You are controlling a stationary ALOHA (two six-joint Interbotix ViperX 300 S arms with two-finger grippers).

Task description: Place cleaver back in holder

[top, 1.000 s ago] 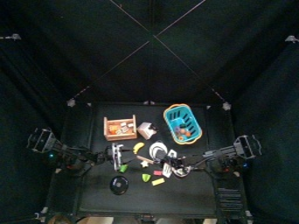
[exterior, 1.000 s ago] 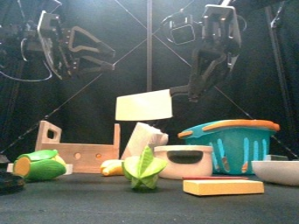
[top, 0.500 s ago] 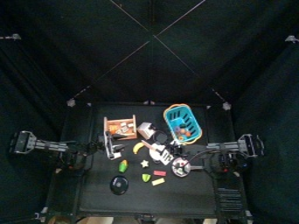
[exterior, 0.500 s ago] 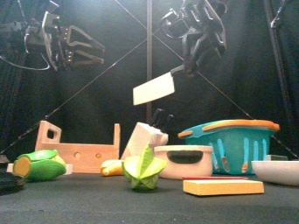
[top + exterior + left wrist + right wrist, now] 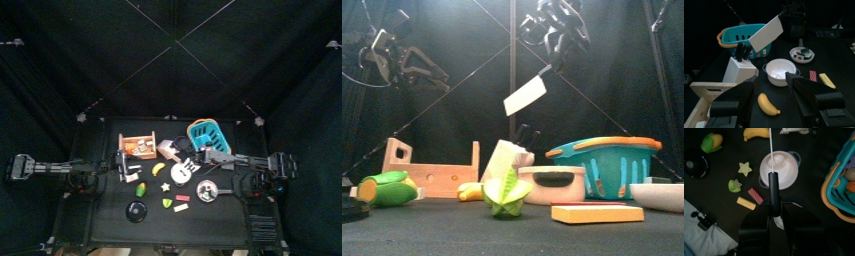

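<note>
The cleaver (image 5: 525,95), a small toy knife with a broad whitish blade, hung tilted in the air, above and slightly right of the pale grey-white slanted holder (image 5: 506,161). The right gripper (image 5: 773,192) had its fingers clamped on the dark handle. The left gripper (image 5: 773,85) hovered on the left, fingers spread wide, holding nothing. For a clean insert I'd turn the blade onto the slot's slant, centre it over the holder's top, then lower slowly. Risk: tipping the holder into the white bowl (image 5: 780,70) just beside it on the tabletop (image 5: 834,60).
</note>
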